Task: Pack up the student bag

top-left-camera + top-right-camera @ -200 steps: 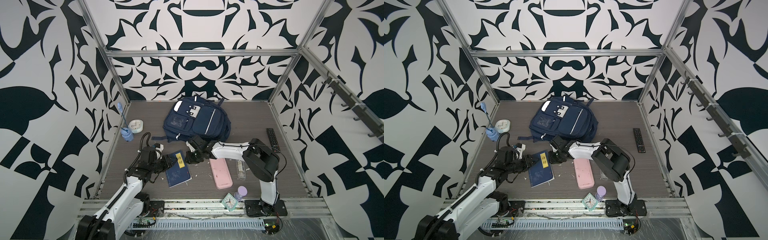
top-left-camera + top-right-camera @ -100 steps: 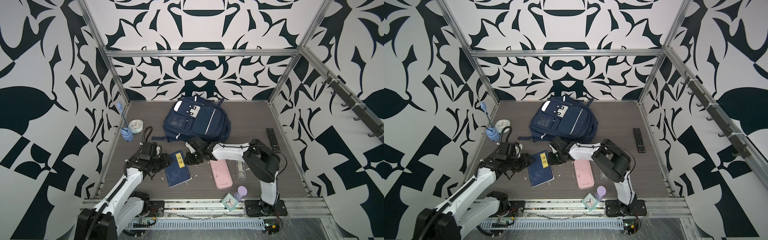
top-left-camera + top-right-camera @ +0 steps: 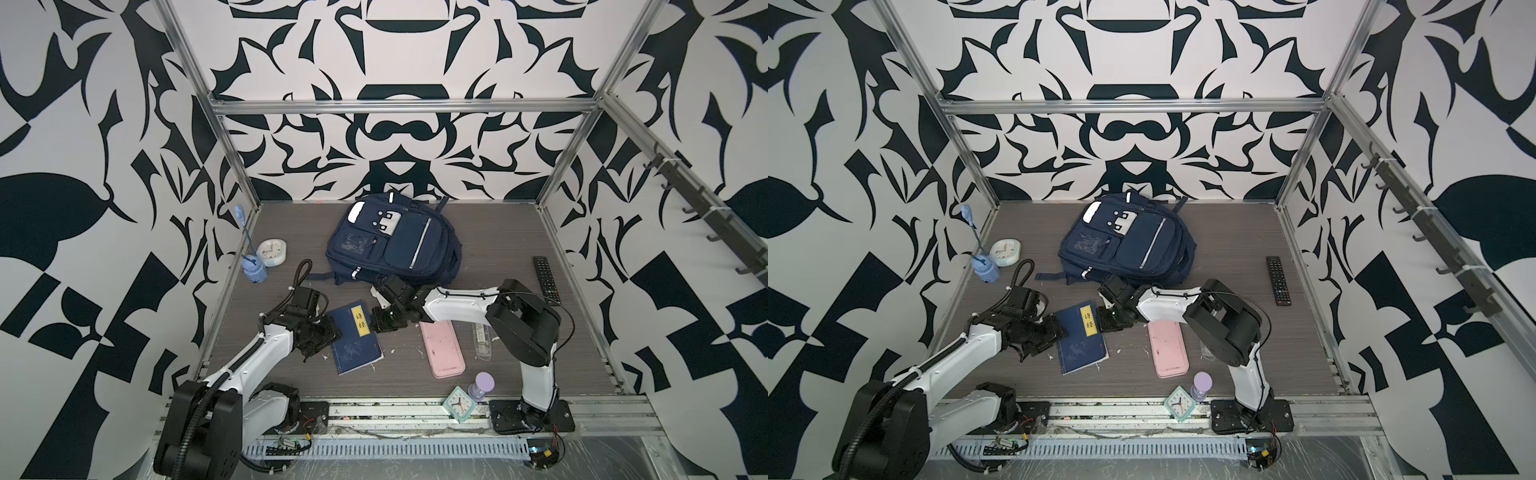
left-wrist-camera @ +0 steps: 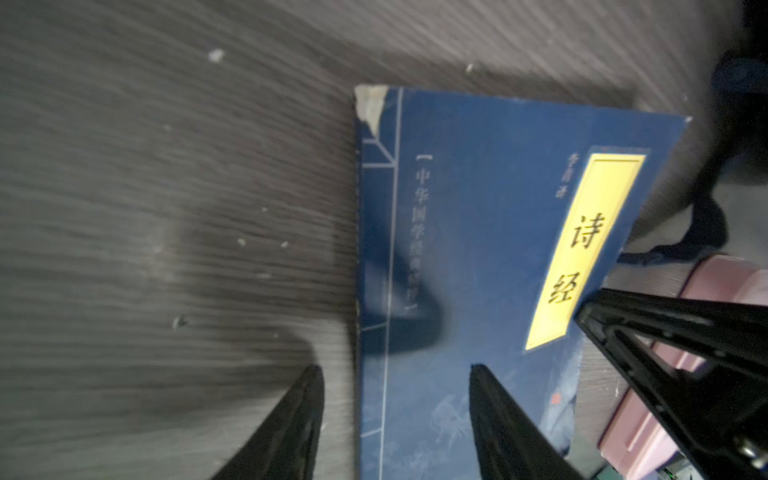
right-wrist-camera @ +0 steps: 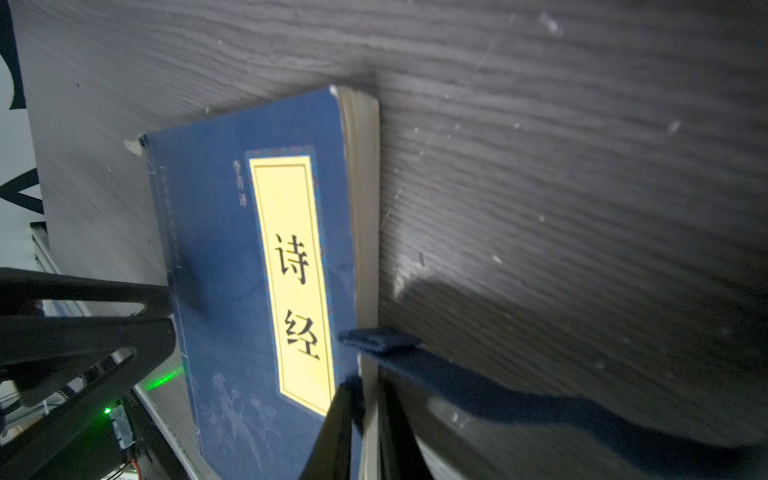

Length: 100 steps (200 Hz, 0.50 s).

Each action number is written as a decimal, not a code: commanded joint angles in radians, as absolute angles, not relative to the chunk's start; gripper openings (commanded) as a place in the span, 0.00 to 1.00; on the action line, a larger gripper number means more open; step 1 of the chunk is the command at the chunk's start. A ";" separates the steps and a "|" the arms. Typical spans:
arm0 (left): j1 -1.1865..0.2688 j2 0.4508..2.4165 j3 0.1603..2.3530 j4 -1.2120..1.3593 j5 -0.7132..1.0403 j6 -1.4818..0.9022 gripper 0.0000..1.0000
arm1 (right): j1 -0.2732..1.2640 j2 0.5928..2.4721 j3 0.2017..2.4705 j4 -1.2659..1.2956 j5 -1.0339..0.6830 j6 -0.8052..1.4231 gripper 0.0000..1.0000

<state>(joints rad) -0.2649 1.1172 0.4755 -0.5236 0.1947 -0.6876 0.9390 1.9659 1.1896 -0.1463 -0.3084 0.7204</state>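
The student bag, a navy backpack, lies flat at the back of the floor. In front of it lies a blue book with a yellow title label. My left gripper is open, one finger over the floor and one over the cover, straddling the book's spine edge. My right gripper is shut on the book's page edge about midway along it. A dark bag strap reaches the middle of that edge.
A pink pencil case lies right of the book, with a clear case beside it. A purple-capped bottle and green clock stand at the front edge. A remote lies right; a white clock and blue toy stand left.
My left gripper has moved back to the book's spine edge and opened wider. My right gripper has closed further on the book's page edge.
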 commanded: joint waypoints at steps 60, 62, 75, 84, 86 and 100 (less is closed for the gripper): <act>-0.265 1.202 0.471 -0.472 0.229 -0.690 0.59 | 0.951 1.994 1.193 -0.359 -0.194 0.664 0.13; -0.265 1.204 0.470 -0.468 0.234 -0.691 0.59 | 0.952 1.994 1.192 -0.358 -0.193 0.664 0.13; -0.268 1.212 0.461 -0.426 0.279 -0.692 0.59 | 0.953 2.000 1.193 -0.366 -0.191 0.658 0.13; -0.277 1.208 0.450 -0.385 0.310 -0.693 0.59 | 0.953 2.002 1.193 -0.369 -0.187 0.657 0.12; -0.279 1.207 0.448 -0.379 0.314 -0.693 0.59 | 0.953 2.003 1.195 -0.371 -0.187 0.655 0.13; -0.298 1.192 0.437 -0.324 0.352 -0.699 0.58 | 0.953 2.010 1.201 -0.376 -0.188 0.652 0.12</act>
<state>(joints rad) -0.2684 1.1831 0.4881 -0.4236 0.2588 -0.6880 0.9493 1.9659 1.2186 -0.2153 -0.2588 0.6804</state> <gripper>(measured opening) 0.585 0.123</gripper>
